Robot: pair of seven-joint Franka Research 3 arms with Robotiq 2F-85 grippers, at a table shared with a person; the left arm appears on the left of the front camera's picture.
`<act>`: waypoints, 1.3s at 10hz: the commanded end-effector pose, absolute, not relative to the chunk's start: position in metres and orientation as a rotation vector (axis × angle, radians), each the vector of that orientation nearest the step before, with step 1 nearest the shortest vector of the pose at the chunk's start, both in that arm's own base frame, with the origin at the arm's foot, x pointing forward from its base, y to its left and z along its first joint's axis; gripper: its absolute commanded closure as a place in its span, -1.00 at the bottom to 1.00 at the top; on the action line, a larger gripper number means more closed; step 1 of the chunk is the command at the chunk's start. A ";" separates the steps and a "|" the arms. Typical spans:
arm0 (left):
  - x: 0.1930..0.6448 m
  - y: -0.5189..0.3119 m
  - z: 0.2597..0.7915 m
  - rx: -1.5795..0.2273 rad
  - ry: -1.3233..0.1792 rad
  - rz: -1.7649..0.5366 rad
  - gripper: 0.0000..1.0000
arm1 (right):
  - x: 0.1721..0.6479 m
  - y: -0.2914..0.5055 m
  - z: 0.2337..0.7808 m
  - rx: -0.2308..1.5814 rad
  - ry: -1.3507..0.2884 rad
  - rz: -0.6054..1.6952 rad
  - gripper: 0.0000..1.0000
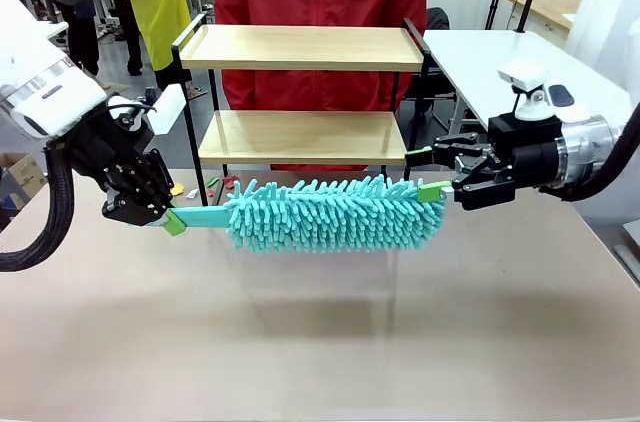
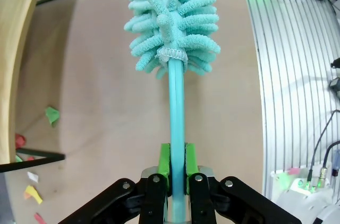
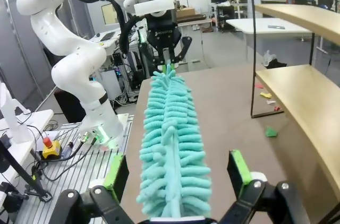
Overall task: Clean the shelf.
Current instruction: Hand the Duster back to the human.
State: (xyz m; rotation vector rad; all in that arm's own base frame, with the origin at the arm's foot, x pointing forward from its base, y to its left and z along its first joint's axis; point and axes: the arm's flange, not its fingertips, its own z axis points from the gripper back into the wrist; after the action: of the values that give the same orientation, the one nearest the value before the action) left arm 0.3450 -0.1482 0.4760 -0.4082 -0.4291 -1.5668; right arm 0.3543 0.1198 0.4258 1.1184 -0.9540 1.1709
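Standing at the table's far edge before a person, the shelf (image 1: 300, 92) is well clear of the duster (image 1: 330, 212), which is held level above the table. Its handle is clamped in the left gripper (image 1: 172, 220); the right gripper (image 1: 432, 174) is spread wide around the tip, gripping nothing. A swing toward the boards could catch the rails or twist the handle.

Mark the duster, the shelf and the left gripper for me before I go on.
duster (image 1: 330, 214), front view, middle of the fluffy turquoise head.
shelf (image 1: 300, 136), front view, bare lower wooden board.
left gripper (image 2: 177, 166), left wrist view, between the green pads shut on the duster's handle.
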 end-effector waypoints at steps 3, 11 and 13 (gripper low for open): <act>0.344 -0.148 0.479 -0.413 -0.430 -1.557 0.74 | 0.323 0.121 0.396 1.150 -0.927 1.151 -1.00; 0.344 -0.148 0.479 -0.413 -0.430 -1.557 0.74 | 0.322 0.139 0.355 1.208 -0.968 1.127 -1.00; 0.344 -0.148 0.479 -0.413 -0.430 -1.557 0.74 | 0.322 0.141 0.350 1.234 -1.000 1.099 -1.00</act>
State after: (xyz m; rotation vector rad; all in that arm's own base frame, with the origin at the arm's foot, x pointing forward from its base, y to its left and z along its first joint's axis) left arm 0.3450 -0.1482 0.4760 -0.4081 -0.4291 -1.5668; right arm 0.3643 0.1398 0.3622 1.2273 -0.9348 1.1073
